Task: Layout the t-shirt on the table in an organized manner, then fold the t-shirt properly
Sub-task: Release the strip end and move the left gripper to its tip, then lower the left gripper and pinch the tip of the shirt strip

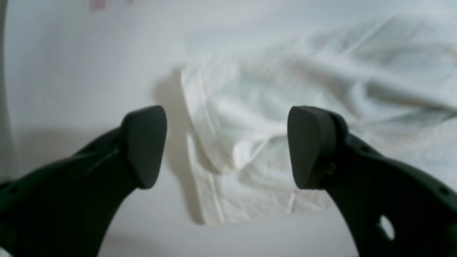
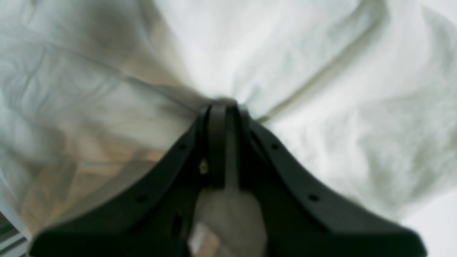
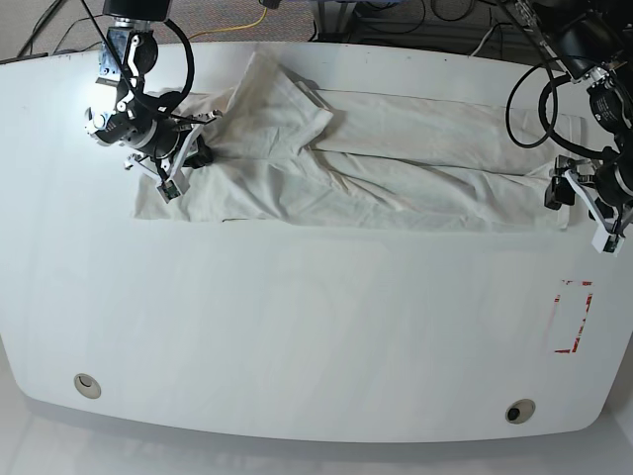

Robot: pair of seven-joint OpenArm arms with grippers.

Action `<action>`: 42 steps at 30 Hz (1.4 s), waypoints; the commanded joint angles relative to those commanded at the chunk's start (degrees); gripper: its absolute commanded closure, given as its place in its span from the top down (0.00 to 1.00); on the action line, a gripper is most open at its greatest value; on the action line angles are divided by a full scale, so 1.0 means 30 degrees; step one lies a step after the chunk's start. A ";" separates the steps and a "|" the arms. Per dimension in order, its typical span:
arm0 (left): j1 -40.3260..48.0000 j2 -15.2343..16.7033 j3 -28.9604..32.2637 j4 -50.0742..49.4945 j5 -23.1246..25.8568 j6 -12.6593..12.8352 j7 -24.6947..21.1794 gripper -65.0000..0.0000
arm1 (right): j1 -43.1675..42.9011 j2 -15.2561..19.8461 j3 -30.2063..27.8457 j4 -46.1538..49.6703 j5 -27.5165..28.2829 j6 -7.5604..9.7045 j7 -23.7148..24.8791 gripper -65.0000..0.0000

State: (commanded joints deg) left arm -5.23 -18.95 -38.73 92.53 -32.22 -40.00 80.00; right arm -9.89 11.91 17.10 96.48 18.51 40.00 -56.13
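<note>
Right gripper (image 2: 223, 107) is clamped tight on a bunched pinch of the t-shirt (image 3: 356, 158), cloth fanning out in creases from its tips; in the base view it sits at the shirt's end near the table's (image 3: 297, 327) far left corner. Left gripper (image 1: 227, 146) has its jaws spread wide, nothing between them, pads (image 1: 144, 144) flanking a rumpled hem corner of the shirt below; whether they touch the cloth is unclear. In the base view it sits at the shirt's other end, by the right edge. T-shirt lies stretched in a wrinkled band along the far edge, plain white side up, one flap folded over left of centre. Red-outlined rectangle mark (image 3: 575, 317) sits near the right edge, two grommet holes (image 3: 87, 383) along the near edge.
</note>
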 joint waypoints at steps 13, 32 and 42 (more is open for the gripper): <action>0.0000 -0.1465 -0.0498 -0.5216 0.0059 0.0000 -0.2945 0.77 | 0.0029 0.0029 -0.0029 0.0000 0.0000 0.0000 0.0000 0.08; 0.0000 -0.1729 0.3223 -0.7912 0.0088 0.0000 -0.4703 0.77 | 0.0264 0.0381 -0.0029 0.0000 0.0000 0.0000 0.0000 0.08; 0.0234 -0.1700 0.3634 -0.9465 0.0000 0.0000 -0.5055 0.77 | 0.0293 0.0381 0.0000 0.0000 0.0000 0.0000 0.0000 0.08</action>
State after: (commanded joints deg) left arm -4.53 -24.04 -27.82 64.13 -32.22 -40.00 64.84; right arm -9.01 13.05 17.10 96.48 18.51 40.00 -56.13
